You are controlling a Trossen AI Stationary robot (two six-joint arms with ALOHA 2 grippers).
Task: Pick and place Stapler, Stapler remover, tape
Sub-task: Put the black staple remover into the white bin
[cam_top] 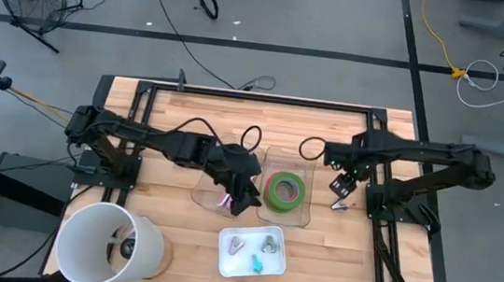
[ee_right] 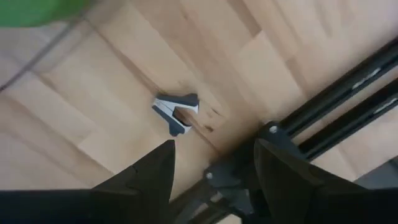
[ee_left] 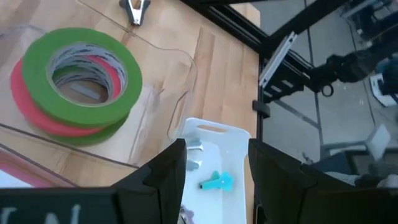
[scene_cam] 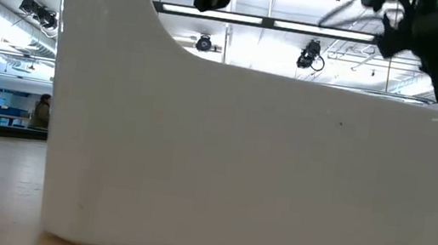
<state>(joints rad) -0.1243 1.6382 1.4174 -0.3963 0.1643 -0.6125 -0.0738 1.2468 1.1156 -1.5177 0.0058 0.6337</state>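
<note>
Tape (cam_top: 285,190) stacked in clear bin (cam_top: 295,218); stapler remover (ee_right: 176,112) loose on counter (cam_top: 362,256) beneath right gripper (cam_top: 344,185), jaws wide and empty; left gripper (cam_top: 239,194) part-open.

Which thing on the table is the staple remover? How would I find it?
Start at the clear tray in the middle of the wooden table, the one holding the tape. Look just past its side nearest the right arm, under the right hand: the staple remover lies alone on bare wood there. It is a little dark and silver claw, not a round coloured ring.
</note>
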